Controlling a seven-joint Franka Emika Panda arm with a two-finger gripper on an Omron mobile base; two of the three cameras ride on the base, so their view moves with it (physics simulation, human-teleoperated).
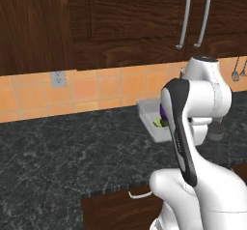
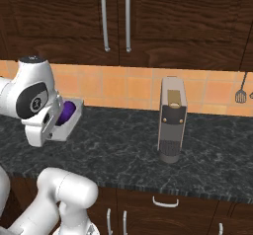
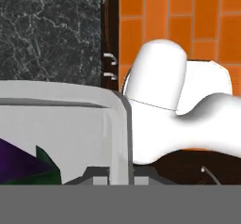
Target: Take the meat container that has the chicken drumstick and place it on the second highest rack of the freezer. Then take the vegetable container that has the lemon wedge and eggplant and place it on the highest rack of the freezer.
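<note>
The arm covers the right half of the vegetable container (image 1: 148,119) in the left base view, leaving a sliver of the eggplant (image 1: 163,112) and a yellow-green speck too small to name. In the hand view the eggplant (image 3: 19,164) is cut off by the left edge. The coffee machine (image 1: 215,131) sits mostly behind the arm.

The arm (image 1: 193,127) is folded high, its gripper (image 3: 115,177) clamped tight, fingertips close together.

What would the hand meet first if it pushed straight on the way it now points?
Probably the grey container whose wall the hand is already shut on; beyond it lies the eggplant. Depth is unclear.
</note>
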